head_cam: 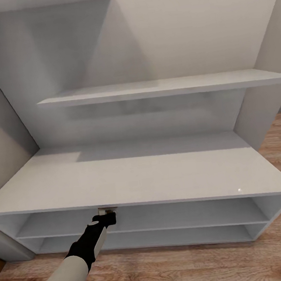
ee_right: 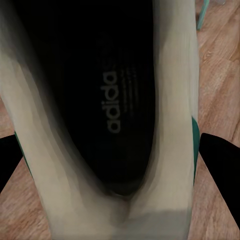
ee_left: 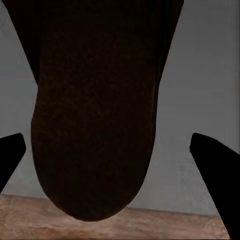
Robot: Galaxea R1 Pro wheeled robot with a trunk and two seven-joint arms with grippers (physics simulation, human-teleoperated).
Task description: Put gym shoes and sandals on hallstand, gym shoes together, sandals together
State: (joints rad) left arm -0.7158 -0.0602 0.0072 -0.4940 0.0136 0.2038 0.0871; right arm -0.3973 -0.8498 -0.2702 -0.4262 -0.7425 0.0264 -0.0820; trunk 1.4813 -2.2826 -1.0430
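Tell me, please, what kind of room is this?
Probably a home corridor or entry hall. A wide pale-grey hallstand with open shelf levels under its bench top stands against plain walls on wood-plank floor, and a white gym shoe shows in the right wrist view.

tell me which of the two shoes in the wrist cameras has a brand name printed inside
The cream sneaker in the right wrist view: "adidas" is printed on its dark insole. The dark brown shoe in the left wrist view shows no lettering.
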